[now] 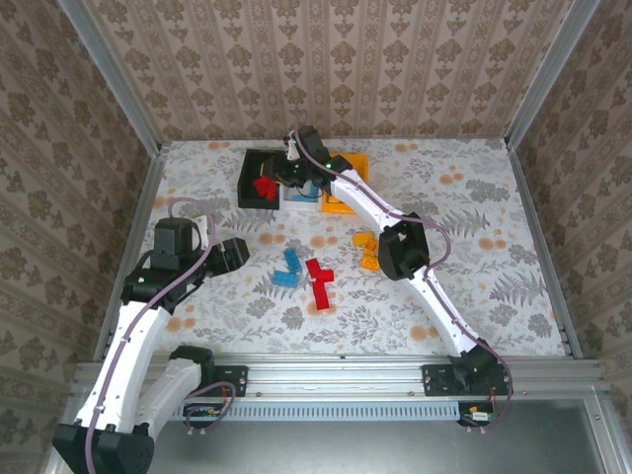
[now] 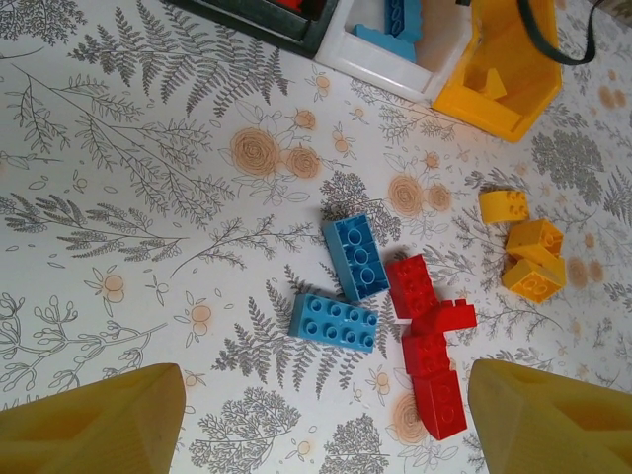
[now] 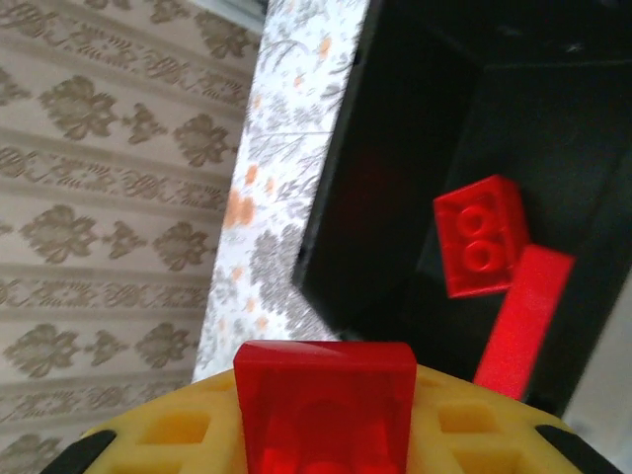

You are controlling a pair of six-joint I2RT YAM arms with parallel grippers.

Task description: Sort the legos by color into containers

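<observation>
Clamped between the yellow fingers [image 3: 158,434] of the right gripper [image 3: 326,449] sits the held red brick [image 3: 326,395], right up against the wrist lens. Beyond it opens the black bin [image 3: 375,197], and the gripper hangs above its near rim. Inside that bin lie a square red brick [image 3: 479,237] and a long red brick [image 3: 523,316], touching at one corner.

From above, the three bins stand in a row by the table's far edge, somewhat left of its middle: the black bin on the left, the white bin [image 1: 296,200] touching it, and the orange bin [image 1: 344,204] on the right. The white bin holds blue pieces [image 2: 395,25].

Near the middle of the table lies the unsorted pile. Two blue bricks [image 2: 355,257] touch at a corner, and a cluster of red bricks [image 2: 430,336] lies just beside them. Three orange-yellow bricks [image 2: 528,252] lie a little apart, towards the right edge.

The left gripper [image 2: 326,425] hovers beside this pile, on the side of the table's left edge, with its jaws spread wide and nothing between them.
</observation>
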